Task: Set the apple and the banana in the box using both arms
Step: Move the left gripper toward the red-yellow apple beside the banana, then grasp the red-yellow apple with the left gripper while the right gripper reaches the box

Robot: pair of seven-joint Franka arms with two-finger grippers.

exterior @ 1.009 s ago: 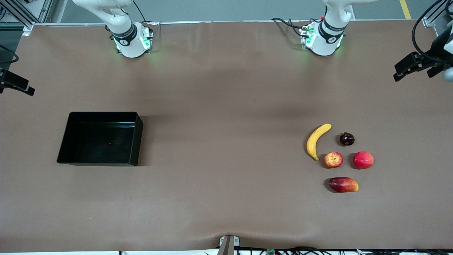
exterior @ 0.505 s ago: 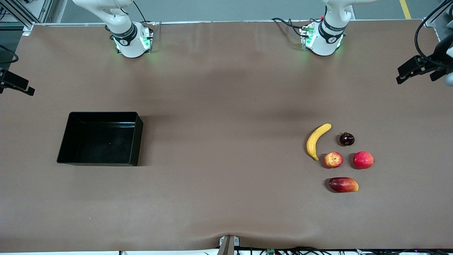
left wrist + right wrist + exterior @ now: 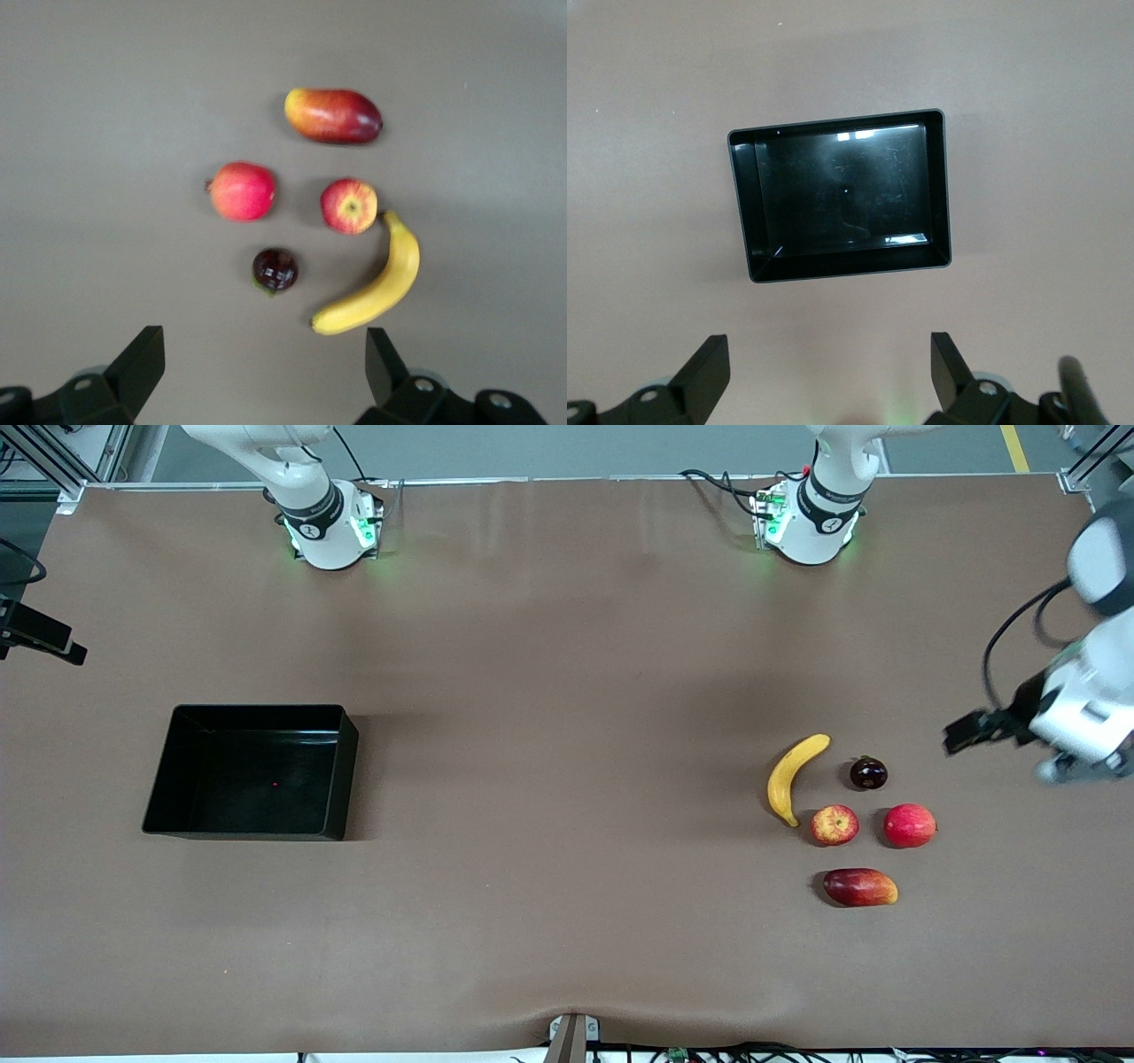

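Note:
The yellow banana (image 3: pixel 793 778) and the mottled apple (image 3: pixel 834 825) lie together toward the left arm's end of the table. The apple is nearer the front camera and sits by the banana's tip. The black box (image 3: pixel 347 771) stands empty toward the right arm's end. My left gripper (image 3: pixel 266 376) is open and empty in the air, with the banana (image 3: pixel 376 288) and apple (image 3: pixel 349 205) below it. My right gripper (image 3: pixel 828 376) is open and empty, high over the table beside the box (image 3: pixel 944 186).
Three other fruits lie by the apple: an evenly red round fruit (image 3: pixel 910 825), a dark-red-and-orange mango (image 3: pixel 860 887) nearest the front camera, and a small dark round fruit (image 3: pixel 868 772). The left arm's wrist (image 3: pixel 1085 700) hangs beside them.
The left arm's hand has swung from the table's edge to beside the fruits. The right arm and all the fruits have not moved.

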